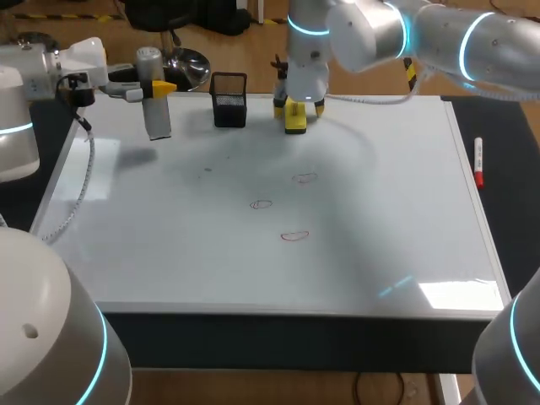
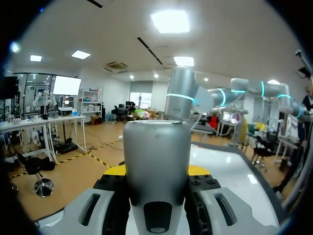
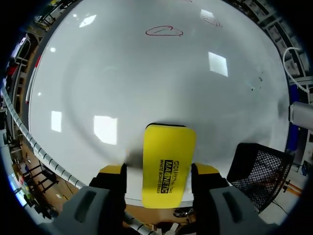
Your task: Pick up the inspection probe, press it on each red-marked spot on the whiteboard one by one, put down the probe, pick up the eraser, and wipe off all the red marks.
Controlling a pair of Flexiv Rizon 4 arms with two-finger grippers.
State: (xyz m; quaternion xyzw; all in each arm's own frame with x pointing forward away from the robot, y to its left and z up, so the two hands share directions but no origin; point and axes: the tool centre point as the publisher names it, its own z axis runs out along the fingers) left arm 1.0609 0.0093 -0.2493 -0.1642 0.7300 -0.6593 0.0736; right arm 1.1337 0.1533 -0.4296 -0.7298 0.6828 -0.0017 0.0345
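Three red marks (image 1: 294,235) countable on the whiteboard (image 1: 169,253) from the head view; from the right wrist view, just one clear, well ahead of the eraser (image 3: 168,164). There alone: right gripper (image 3: 159,170) straddling the eraser at the far edge, fingers spread, gap on one side. Clamped in the left gripper (image 2: 157,171), inspection probe (image 2: 156,147), upright near the far left corner. Between both grippers, black mesh cup (image 1: 229,99). Past the right edge, red marker (image 1: 478,160). Broad white stretch from marks to near edge.
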